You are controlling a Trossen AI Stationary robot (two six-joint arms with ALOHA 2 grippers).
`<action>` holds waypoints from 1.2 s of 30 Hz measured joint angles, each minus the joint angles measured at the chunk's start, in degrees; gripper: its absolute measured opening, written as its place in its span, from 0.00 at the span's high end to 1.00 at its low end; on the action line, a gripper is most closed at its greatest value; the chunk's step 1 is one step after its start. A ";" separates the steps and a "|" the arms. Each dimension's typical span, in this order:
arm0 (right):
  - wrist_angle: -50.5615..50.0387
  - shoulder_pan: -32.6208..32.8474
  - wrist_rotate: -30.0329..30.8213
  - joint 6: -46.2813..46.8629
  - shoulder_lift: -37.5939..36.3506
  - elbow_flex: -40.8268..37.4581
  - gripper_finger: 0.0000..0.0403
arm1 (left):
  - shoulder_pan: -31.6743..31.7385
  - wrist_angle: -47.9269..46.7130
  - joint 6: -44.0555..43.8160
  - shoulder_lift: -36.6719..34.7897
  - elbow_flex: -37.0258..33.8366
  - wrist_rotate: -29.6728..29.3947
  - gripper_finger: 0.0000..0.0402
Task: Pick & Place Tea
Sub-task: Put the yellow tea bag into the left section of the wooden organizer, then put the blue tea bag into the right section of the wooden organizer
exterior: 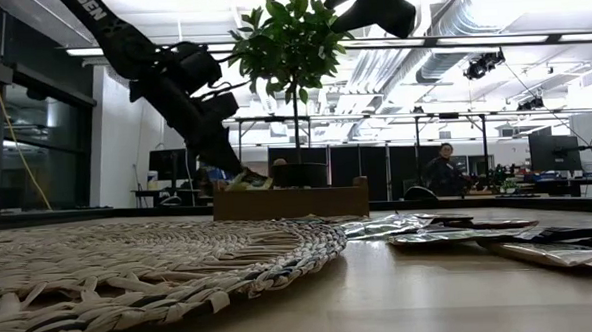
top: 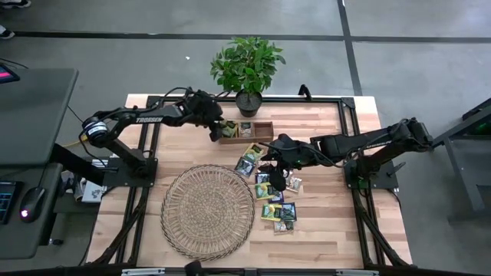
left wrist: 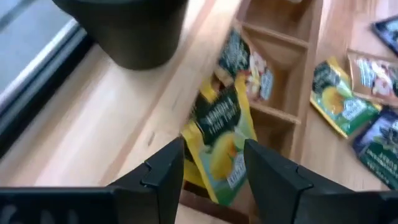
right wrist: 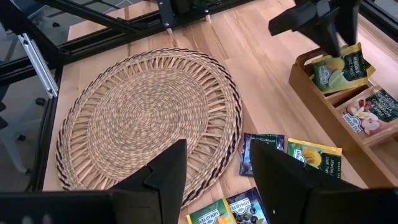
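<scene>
Looking down, I see the left gripper (top: 223, 127) at the wooden tray (top: 265, 139) by the table's (top: 322, 230) far edge, fingers parted around a yellow-green tea sachet (left wrist: 219, 146) in its end compartment, legible from either wrist. The right gripper (top: 275, 178) hovers open over loose sachets (top: 278, 210), hiding several.

Both arms: matte black, tubular links, rounded joint housings. Left arm (top: 146, 119) carries white "TROSSEN" lettering along its link, a silver ring at the base joint, yellow cable trailing off it. Right arm (top: 368, 142) all black. Gripper fingers (left wrist: 165, 171) black, angular, stepped at tips.
</scene>
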 joint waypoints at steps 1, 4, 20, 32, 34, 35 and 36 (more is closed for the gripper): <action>0.00 0.00 0.20 0.03 0.00 0.00 0.57 | 0.00 0.01 -0.01 0.00 0.46 -0.91 0.59; 0.00 0.00 0.28 0.30 0.00 0.00 0.57 | 0.00 -0.11 -0.05 0.00 1.99 -2.37 0.60; -0.93 0.00 0.70 1.29 0.00 -0.24 0.57 | 0.00 -6.43 0.90 -0.02 3.58 -4.74 0.75; -17.02 2.81 4.66 4.87 0.00 -0.24 0.57 | 0.00 -19.07 -0.55 -3.43 3.60 -3.93 0.99; -18.73 3.66 5.98 6.38 0.00 -0.24 0.57 | 0.00 -20.41 -0.42 -4.62 3.60 -4.15 0.99; -19.09 4.07 6.28 7.03 0.00 -0.24 0.57 | 0.00 -21.57 -0.23 -5.53 3.58 -4.15 1.00; -19.11 4.47 6.66 7.63 0.00 -0.24 0.57 | 0.00 -22.08 0.04 -6.55 3.58 -4.22 1.00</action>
